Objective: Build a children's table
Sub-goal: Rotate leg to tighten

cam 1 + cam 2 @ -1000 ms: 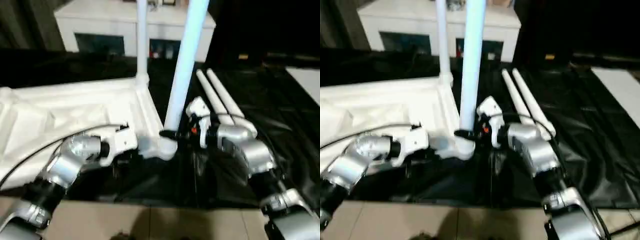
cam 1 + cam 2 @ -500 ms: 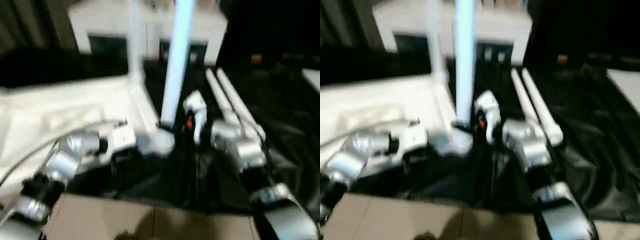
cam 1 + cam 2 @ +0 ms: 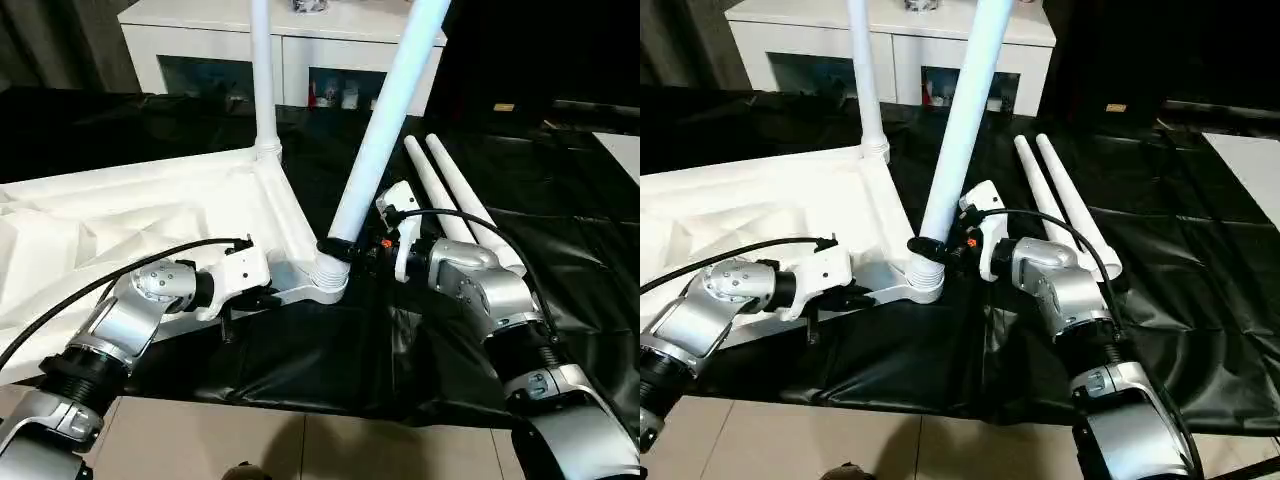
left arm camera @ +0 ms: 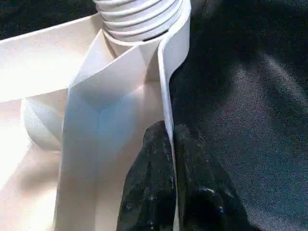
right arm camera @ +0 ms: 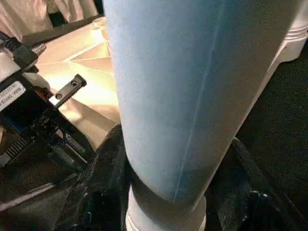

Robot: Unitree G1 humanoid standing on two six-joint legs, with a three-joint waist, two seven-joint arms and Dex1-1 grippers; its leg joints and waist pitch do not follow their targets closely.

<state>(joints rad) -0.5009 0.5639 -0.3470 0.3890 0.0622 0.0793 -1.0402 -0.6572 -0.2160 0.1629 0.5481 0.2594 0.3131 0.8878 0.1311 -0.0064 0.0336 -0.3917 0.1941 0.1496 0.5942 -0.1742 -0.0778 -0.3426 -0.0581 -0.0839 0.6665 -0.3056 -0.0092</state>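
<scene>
We see a black plastic sheet (image 3: pixel 560 180) that covers most of the floor and has many wrinkles and shiny folds. At its near edge, beige floor tiles (image 3: pixel 300 445) are visible. Behind the sheet stands a white cabinet (image 3: pixel 280 45) with glass doors; some small objects (image 3: pixel 330 97) sit behind the glass, but we cannot tell what they are. On the far right lies a white flat patch (image 3: pixel 1245 160).

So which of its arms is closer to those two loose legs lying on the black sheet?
Right. Its tool grips the leaning leg just beside the loose legs; the left tool pinches the tabletop rim, farther off.
</scene>
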